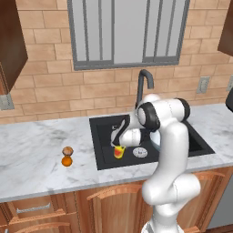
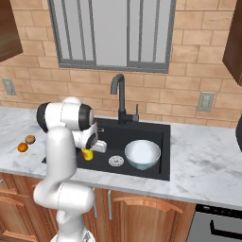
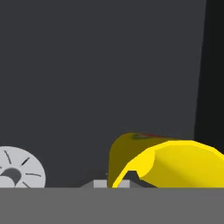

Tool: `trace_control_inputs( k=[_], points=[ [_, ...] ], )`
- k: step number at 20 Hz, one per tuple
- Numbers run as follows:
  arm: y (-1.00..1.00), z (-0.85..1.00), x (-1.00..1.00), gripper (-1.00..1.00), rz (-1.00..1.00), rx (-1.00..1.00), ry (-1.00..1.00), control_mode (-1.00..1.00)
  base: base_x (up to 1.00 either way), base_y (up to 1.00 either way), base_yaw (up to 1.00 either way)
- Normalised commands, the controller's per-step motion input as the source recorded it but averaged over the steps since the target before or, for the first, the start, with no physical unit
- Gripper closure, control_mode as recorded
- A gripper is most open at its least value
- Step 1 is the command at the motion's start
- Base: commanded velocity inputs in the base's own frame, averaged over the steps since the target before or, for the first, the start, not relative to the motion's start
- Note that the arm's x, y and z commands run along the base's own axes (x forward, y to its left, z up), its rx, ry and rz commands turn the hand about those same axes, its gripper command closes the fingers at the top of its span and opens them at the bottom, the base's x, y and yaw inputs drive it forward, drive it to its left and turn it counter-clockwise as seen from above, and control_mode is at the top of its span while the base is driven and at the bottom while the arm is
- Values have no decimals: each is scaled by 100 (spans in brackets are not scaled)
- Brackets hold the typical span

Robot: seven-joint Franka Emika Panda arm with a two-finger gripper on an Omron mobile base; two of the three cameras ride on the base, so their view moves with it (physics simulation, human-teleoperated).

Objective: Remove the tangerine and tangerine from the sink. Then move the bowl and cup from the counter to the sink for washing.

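Brick-walled kitchen, marble counter (image 1: 36,154). Claw (image 1: 119,146) low inside black sink (image 2: 156,130), at yellow cup (image 1: 119,152) on basin floor. Silver drain (image 2: 116,161) just beside cup. Bowl (image 2: 142,154) in sink. Tangerine and brown round item on counter, close together.

This is a home kitchen. A black sink (image 2: 142,134) with a dark bent tap (image 2: 119,97) sits in a white marble bench (image 1: 36,154). Wooden cupboard doors (image 1: 109,209) with curved tops are under the bench. The wall behind is made of tan bricks (image 1: 45,77), and a window (image 2: 111,33) with grey bars is above the tap. Wall plugs (image 2: 205,101) sit on the bricks.
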Motion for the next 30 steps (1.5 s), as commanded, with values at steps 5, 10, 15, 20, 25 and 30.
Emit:
trace_control_inputs(
  k=[5, 10, 15, 20, 25, 30],
  points=[
    [2, -31, 13, 100, 0, -3, -6, -100, 0, 0, 0],
    [4, -31, 15, 100, 0, -4, -7, -100, 0, 0, 0],
    [1, -30, 16, 100, 0, -4, -4, -100, 0, 0, 0],
    [3, -30, 14, 100, 0, -3, -3, -100, 0, 0, 0],
    [14, -23, 1, 100, 0, -3, -9, -100, 0, 0, 0],
    [14, -22, -3, 100, -1, -4, -2, -100, 0, 0, 0]
  ],
)
